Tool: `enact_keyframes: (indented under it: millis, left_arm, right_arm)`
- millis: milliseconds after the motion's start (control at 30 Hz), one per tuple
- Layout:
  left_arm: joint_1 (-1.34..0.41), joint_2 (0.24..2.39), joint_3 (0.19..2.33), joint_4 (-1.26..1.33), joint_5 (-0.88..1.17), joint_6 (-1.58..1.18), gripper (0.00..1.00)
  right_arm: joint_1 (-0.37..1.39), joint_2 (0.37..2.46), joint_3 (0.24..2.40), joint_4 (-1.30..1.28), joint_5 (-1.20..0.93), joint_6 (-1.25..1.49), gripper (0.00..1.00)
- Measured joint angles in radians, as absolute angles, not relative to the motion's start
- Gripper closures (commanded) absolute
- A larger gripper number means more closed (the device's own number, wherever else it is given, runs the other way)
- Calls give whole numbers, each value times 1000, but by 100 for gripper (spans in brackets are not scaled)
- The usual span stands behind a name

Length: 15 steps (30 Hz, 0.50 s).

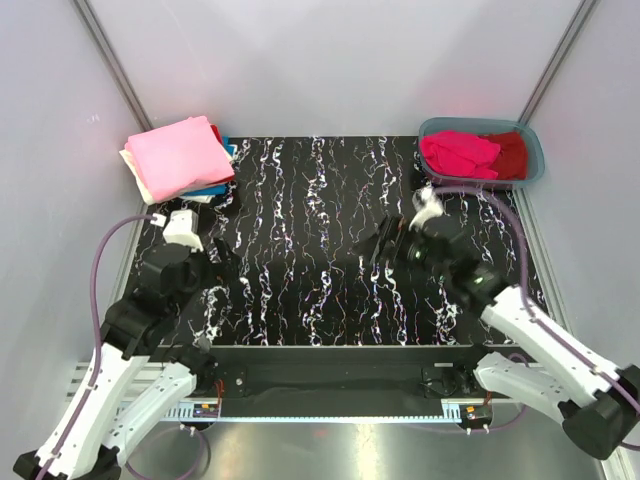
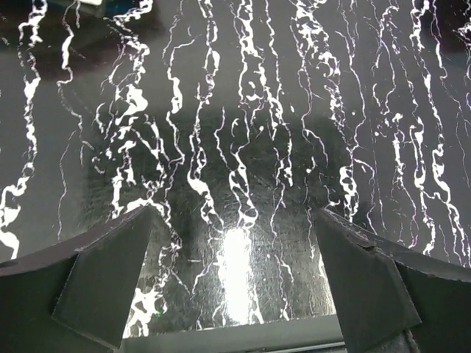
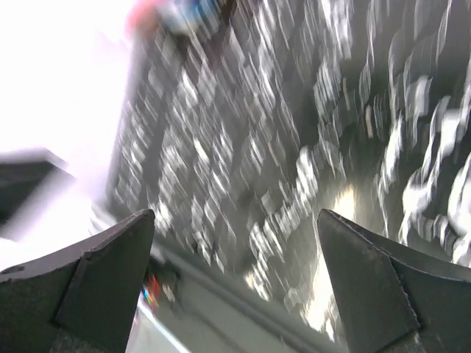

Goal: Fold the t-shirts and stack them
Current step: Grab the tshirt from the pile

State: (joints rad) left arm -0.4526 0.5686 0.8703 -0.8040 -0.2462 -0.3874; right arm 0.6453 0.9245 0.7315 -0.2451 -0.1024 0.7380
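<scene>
lower left: left gripper point(image 2: 235, 215) wide open, empty, over black marbled table point(image 1: 320, 290) | centre right: right gripper point(image 3: 235, 215) wide open, empty, wrist view blurred | upper left, well beyond left gripper: folded stack, light pink t-shirt point(image 1: 180, 155) atop cream t-shirt point(image 1: 141, 181) and blue t-shirt point(image 1: 214, 188) | upper right, beyond right gripper: bright pinkish-red t-shirt point(image 1: 458, 152) beside darker red t-shirt point(image 1: 510, 153), crumpled in teal tub point(image 1: 533, 141)

The top external view looks steeply down from behind the near edge over the whole black, white-veined tabletop point(image 1: 320, 290). The wrist views look out past the left gripper point(image 2: 235, 212) and right gripper point(image 3: 235, 213), well above that surface.
</scene>
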Motion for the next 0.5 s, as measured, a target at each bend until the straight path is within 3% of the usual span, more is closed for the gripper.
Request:
enact_keyframes:
  millis: [167,300,500]
  left_arm:
    - [-453,485,871,-823,-265,-392,1]
    - [-453,445,871,-818,-274,-393,1]
    - [-453,450,869,-823,-279,-398,1]
  right_arm:
    - [643,969,1242,-464,89,579,0]
    - [625,1056,1503,-579,307,467,0]
    - [269,1433,1880,-774,331,407,0]
